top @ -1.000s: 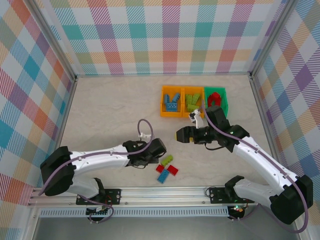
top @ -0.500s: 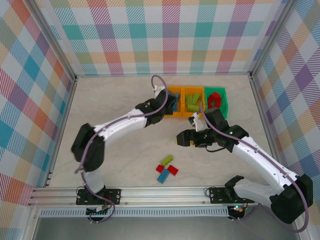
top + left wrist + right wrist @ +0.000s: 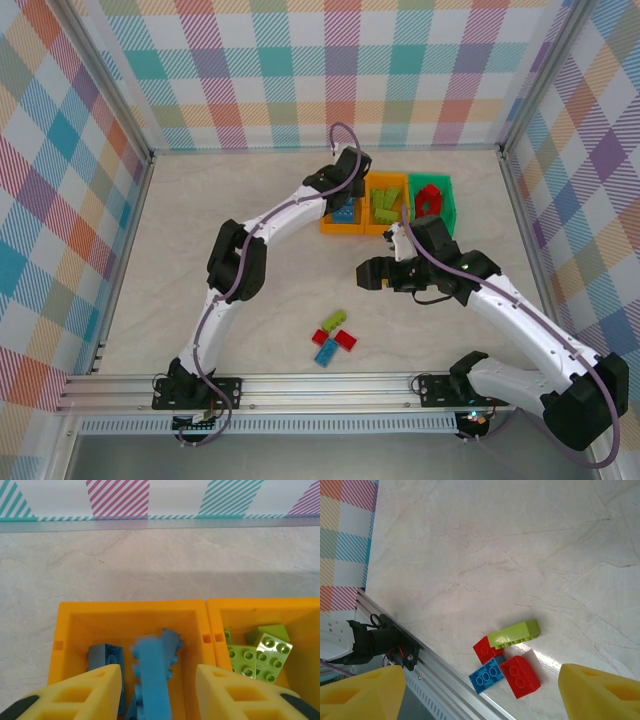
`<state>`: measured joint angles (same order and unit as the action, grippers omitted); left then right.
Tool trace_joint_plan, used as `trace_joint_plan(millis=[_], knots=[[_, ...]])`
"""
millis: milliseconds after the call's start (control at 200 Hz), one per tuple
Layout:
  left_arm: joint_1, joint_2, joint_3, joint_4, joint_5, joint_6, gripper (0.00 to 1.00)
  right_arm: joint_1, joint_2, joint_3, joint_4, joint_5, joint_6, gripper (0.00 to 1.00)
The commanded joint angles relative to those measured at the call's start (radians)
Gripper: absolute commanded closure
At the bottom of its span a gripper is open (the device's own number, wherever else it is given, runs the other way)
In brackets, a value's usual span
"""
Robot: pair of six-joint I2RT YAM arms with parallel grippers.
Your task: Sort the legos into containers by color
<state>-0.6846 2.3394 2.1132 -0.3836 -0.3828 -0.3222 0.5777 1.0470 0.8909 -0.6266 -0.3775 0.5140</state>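
- While your left gripper (image 3: 157, 686) hangs partly open over the far orange plastic bin (image 3: 130, 611), a blue studded brick (image 3: 152, 677) sits loose inside.
- Your right gripper (image 3: 366, 272), wide and empty, is nearer the lime green studded brick (image 3: 514, 633) lying near-left of it, long axis near-left to far-right.

left bin (image 3: 340, 229), middle bin (image 3: 376, 228), right bin (image 3: 450, 200): side by side at far side of table (image 3: 220, 200), bricks (image 3: 152, 680) in each | left gripper (image 3: 157, 690): above left bin | loose bricks (image 3: 333, 338): clustered near front edge | right gripper (image 3: 365, 272): between them and bins
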Motion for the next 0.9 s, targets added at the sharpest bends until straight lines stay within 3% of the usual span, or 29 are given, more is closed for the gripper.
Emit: trace_joint_plan(millis=[0,170,390,610,790,895], knots=[[0.005,-0.034,0.036,-0.045,0.021,0.004,0.55,0.007,-0.013,0.035,-0.013,0.02,-0.017,0.19],[0.004,-0.189,-0.046,-0.08,0.133,-0.036,0.61,0.006,-0.013,0.031,-0.018,0.044,-0.007,0.18],[-0.037,-0.65,-0.493,0.034,0.272,0.006,0.62,0.008,0.012,0.031,-0.033,0.082,0.048,0.2],[-0.089,-1.137,-0.914,0.034,0.477,0.295,0.55,0.096,0.093,0.014,0.071,0.149,0.213,0.22],[-0.114,-1.406,-1.053,-0.191,0.52,0.545,0.46,0.201,0.199,0.008,0.153,0.268,0.439,0.23],[-0.113,-1.505,-1.111,-0.335,0.654,0.786,0.39,0.289,0.272,0.027,0.156,0.335,0.586,0.24]])
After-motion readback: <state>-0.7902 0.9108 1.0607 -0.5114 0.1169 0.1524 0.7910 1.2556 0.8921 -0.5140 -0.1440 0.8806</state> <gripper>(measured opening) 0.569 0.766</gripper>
